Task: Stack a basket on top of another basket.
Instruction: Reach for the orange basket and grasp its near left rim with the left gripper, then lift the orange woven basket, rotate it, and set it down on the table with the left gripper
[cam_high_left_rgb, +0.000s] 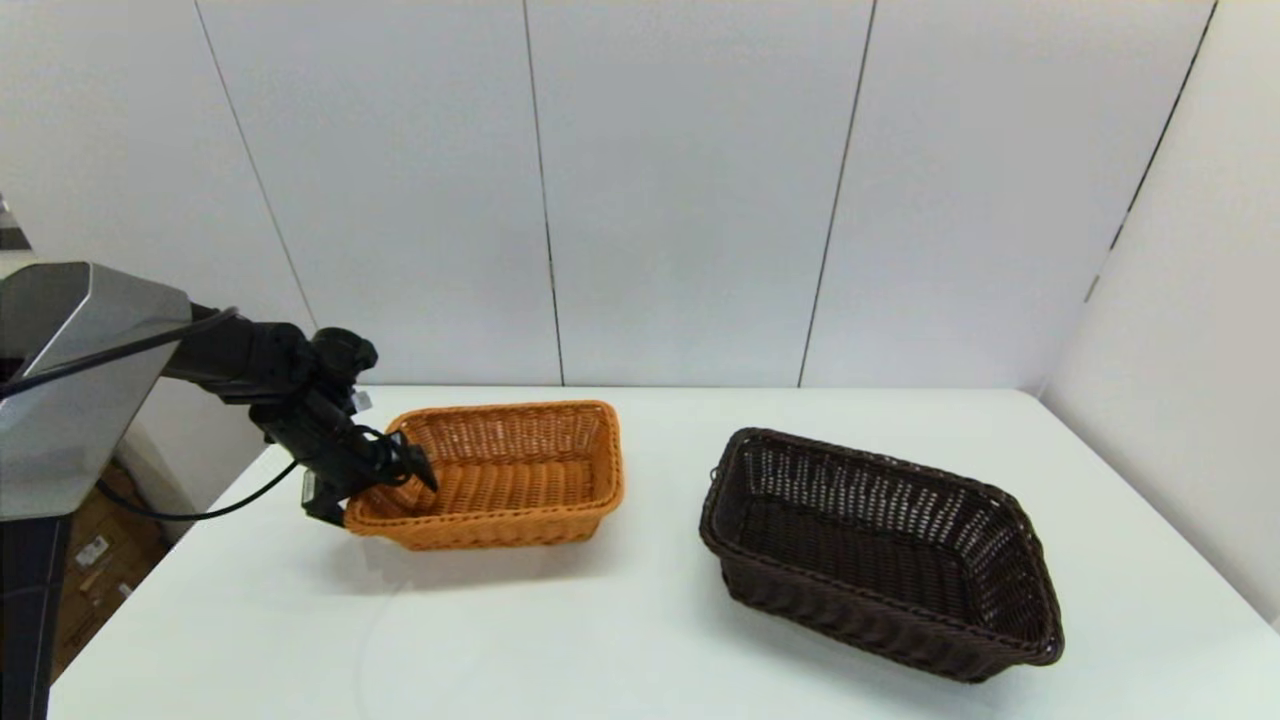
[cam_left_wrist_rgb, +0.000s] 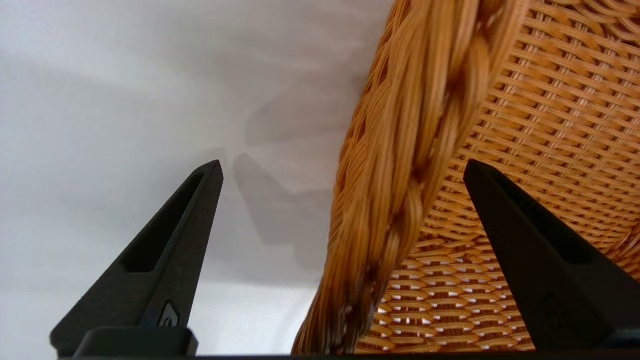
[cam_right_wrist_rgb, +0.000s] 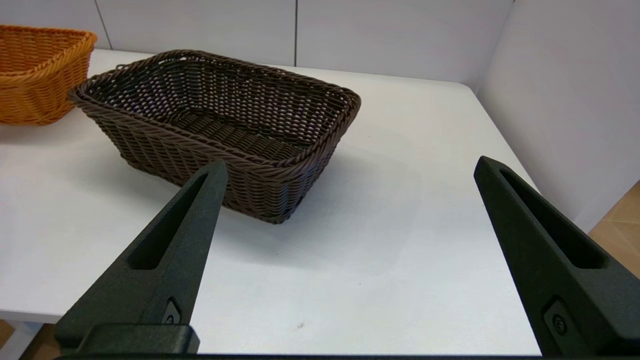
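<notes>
The orange-tan basket (cam_high_left_rgb: 500, 525) stands on the left part of the white table (cam_high_left_rgb: 640, 640). My left gripper (cam_high_left_rgb: 402, 470) is at its left short end and is open. In the left wrist view the left gripper (cam_left_wrist_rgb: 342, 167) straddles the braided rim (cam_left_wrist_rgb: 410, 150), one finger outside the basket and one inside, neither pressing on it. The dark brown basket (cam_high_left_rgb: 860, 612) rests on the right part of the table, turned at an angle. My right gripper (cam_right_wrist_rgb: 350, 165) hangs open near the table's front right, short of the dark brown basket (cam_right_wrist_rgb: 175, 150), holding nothing.
White wall panels (cam_high_left_rgb: 690, 200) close the back and the right side of the table. A strip of bare tabletop separates the two baskets. The orange-tan basket (cam_right_wrist_rgb: 35, 75) shows beyond the dark one in the right wrist view. Cardboard boxes (cam_high_left_rgb: 100, 560) sit on the floor at left.
</notes>
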